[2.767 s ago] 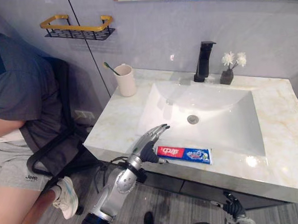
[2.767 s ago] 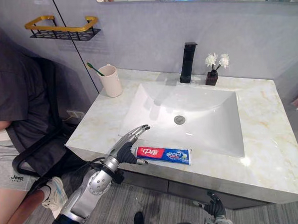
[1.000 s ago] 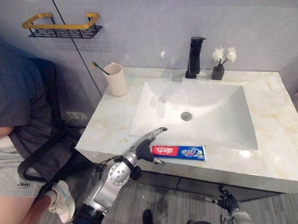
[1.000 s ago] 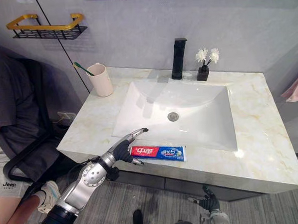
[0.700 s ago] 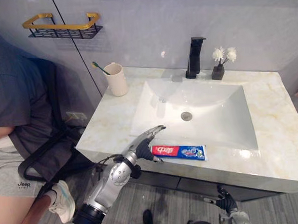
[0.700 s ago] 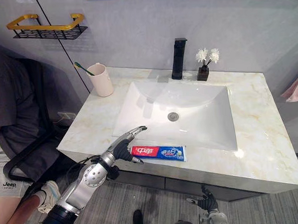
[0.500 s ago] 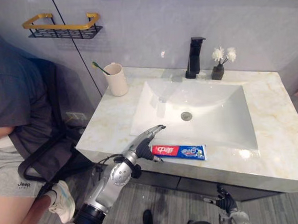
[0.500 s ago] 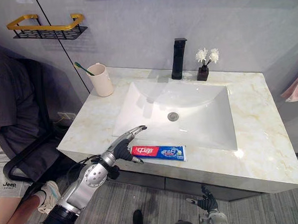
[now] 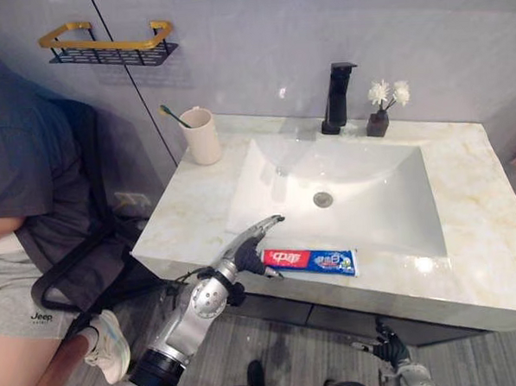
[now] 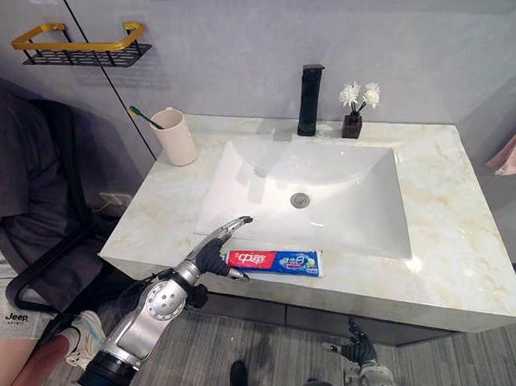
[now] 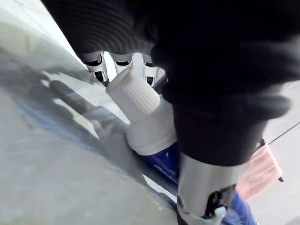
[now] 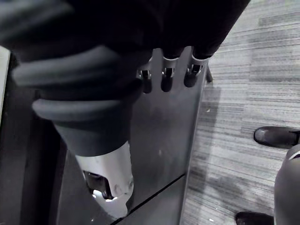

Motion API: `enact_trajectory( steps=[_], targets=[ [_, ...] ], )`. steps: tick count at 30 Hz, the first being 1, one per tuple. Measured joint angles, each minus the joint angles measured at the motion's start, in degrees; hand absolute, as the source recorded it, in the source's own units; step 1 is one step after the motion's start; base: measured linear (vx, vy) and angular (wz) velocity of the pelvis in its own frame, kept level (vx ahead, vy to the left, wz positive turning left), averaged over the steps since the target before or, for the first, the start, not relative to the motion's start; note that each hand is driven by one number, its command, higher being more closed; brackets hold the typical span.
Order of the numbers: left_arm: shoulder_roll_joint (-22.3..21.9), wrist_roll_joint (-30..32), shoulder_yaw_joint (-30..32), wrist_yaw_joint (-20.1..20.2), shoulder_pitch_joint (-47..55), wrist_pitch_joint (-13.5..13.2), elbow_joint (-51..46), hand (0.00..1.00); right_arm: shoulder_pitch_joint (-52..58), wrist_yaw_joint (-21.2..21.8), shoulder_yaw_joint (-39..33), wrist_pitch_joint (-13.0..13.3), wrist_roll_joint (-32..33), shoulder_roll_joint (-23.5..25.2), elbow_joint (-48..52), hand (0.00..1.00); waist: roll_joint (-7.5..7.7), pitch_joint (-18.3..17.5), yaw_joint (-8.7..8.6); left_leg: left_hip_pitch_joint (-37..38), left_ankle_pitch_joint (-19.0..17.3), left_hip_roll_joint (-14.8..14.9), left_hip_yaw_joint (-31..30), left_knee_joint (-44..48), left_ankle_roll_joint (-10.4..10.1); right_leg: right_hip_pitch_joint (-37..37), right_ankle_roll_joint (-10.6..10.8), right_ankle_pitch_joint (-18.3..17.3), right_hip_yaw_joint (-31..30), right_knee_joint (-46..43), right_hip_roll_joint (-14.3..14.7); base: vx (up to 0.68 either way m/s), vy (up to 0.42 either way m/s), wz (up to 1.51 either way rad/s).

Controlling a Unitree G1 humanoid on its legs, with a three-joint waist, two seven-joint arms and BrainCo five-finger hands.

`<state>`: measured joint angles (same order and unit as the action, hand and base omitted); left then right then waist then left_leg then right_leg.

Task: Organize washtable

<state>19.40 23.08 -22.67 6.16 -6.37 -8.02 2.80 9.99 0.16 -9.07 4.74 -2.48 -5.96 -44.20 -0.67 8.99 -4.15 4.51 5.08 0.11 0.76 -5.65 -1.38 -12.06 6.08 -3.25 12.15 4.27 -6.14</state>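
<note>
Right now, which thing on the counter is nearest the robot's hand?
The toothpaste, lying flat at the front edge; the left hand is at its cap end. The cup and flower vase stand at the back.

Both eye views look steeply down from head height towards the grey wall, sharing the whole pale marble counter (image 9: 475, 199) from beige cup (image 10: 176, 138) to black tap (image 9: 337, 98). The left wrist view peers along the left hand (image 11: 220, 108), very near a white ribbed tube cap (image 11: 133, 96). The right wrist view faces down past the right hand (image 12: 93, 84) to the grey plank floor (image 12: 248, 70).
</note>
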Motion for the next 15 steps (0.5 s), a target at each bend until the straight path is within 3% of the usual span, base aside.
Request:
enact_trajectory(
  steps=[15],
  targets=[
    [-0.1,-3.5,0.9,0.0,-2.7,1.3,2.3,0.00,0.0,0.0,0.7,-0.4,-0.4,0.1,-0.1,0.00,0.50,-0.1,-0.04,0.0,0.0,0.1,0.8,-0.2,0.0,0.4,-0.1,0.2,-1.0,0.2,0.0,-0.01,-0.005,-0.02]
  ],
)
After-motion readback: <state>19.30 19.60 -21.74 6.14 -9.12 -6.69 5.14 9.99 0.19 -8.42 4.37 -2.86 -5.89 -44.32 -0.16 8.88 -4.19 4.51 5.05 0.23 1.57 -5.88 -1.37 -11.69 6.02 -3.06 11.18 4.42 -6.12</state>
